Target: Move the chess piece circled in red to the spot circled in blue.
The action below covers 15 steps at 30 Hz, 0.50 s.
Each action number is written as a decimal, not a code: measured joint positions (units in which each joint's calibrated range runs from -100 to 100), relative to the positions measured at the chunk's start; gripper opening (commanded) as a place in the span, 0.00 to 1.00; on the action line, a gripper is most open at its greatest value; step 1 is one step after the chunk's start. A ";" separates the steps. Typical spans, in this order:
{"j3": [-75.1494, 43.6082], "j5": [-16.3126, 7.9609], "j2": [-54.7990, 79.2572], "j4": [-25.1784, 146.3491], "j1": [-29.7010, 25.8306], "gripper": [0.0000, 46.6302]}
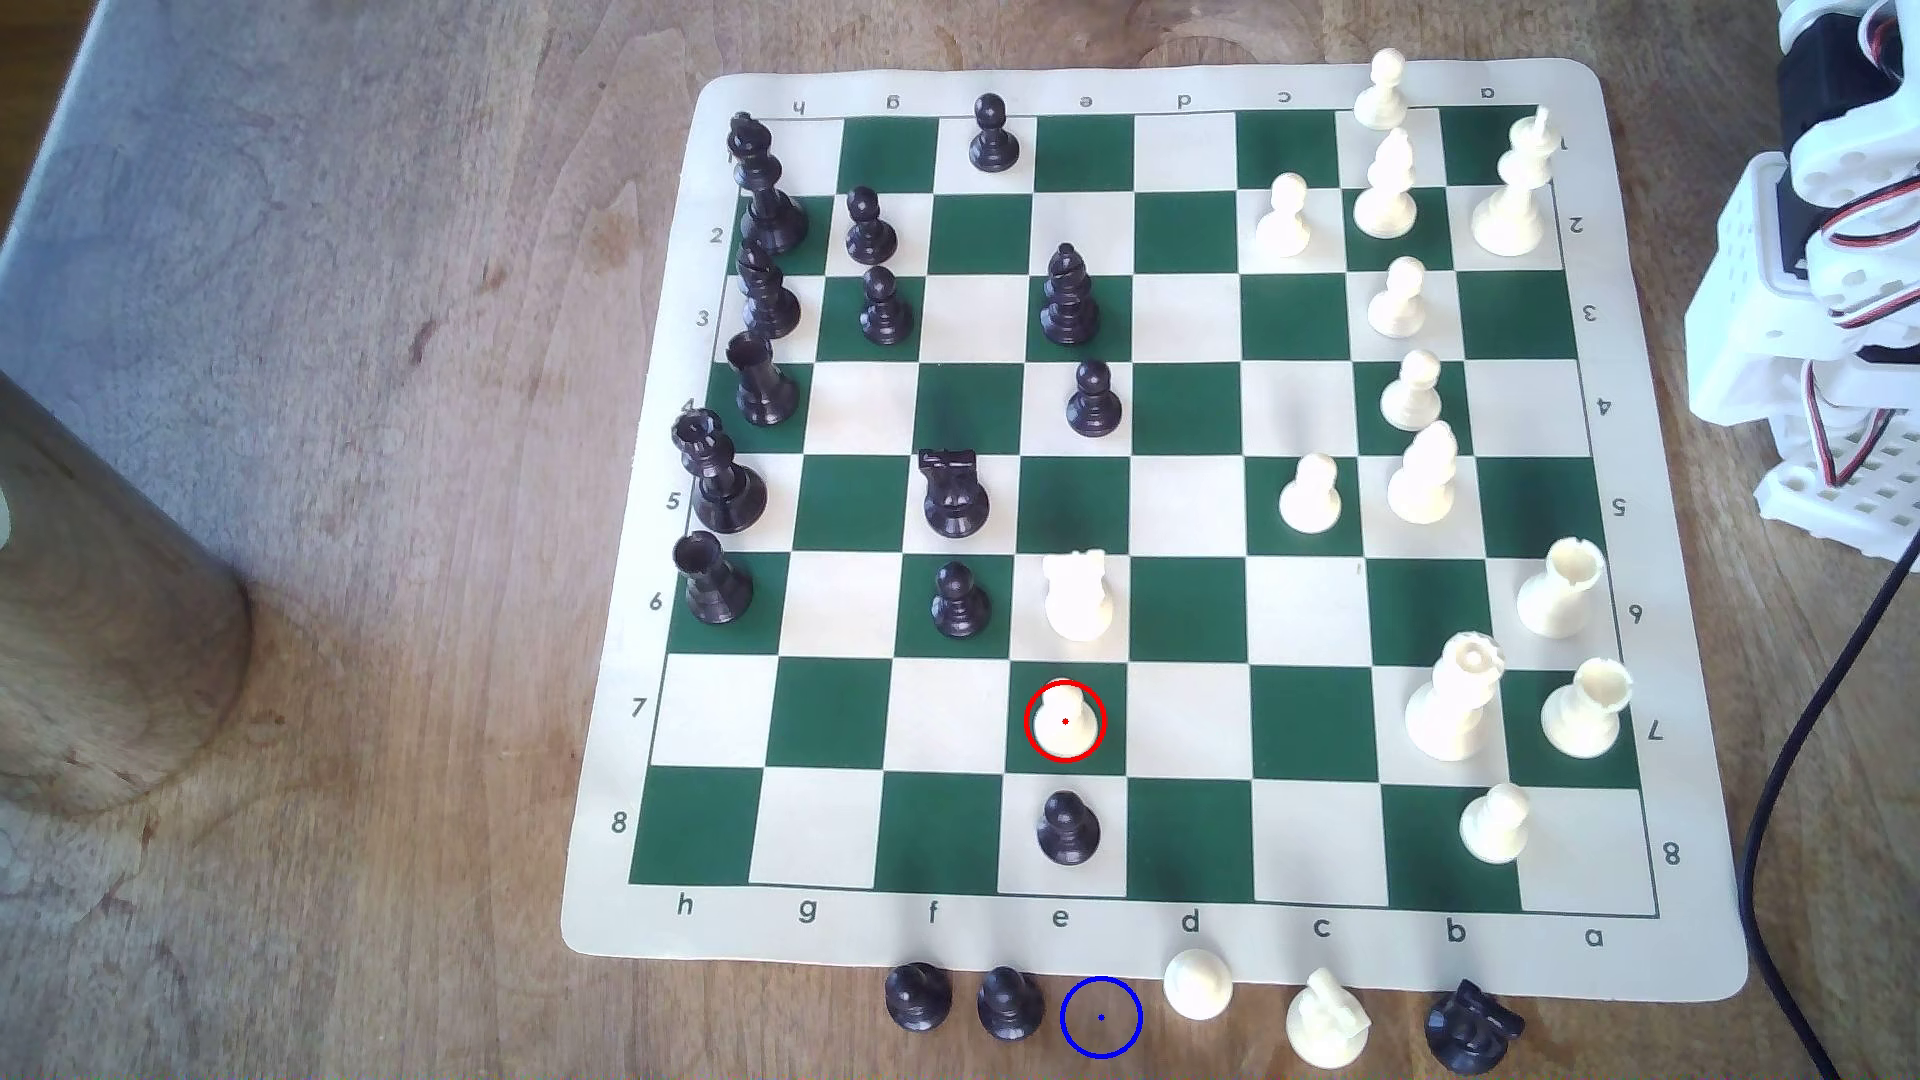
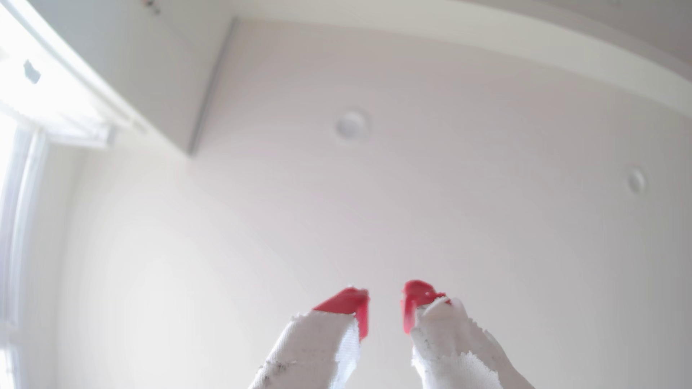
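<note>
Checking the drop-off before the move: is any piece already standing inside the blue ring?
No. The blue ring encloses only bare wood, between a black pawn and a cream pawn.

A black pawn (image 1: 1067,828) stands at six o'clock on the chessboard (image 1: 1132,935); a black cable (image 1: 1787,789) trails at four o'clock.

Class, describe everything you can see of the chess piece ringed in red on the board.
The cream pawn looks like smooth plastic, with a ball head above a wider round base. It stands upright on a green square in the e file, row 7, inside a thin red ring with a red dot. Nothing touches it. A cream knight stands one square behind it and a black pawn one square in front, nearer the board's lettered edge.
</note>
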 measured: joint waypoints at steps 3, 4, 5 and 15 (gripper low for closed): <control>0.00 0.00 0.00 0.00 -0.22 0.11; 0.00 0.00 0.00 0.16 -1.03 0.11; 0.00 0.20 0.00 1.35 -2.29 0.11; -2.35 0.15 0.00 32.67 -9.51 0.11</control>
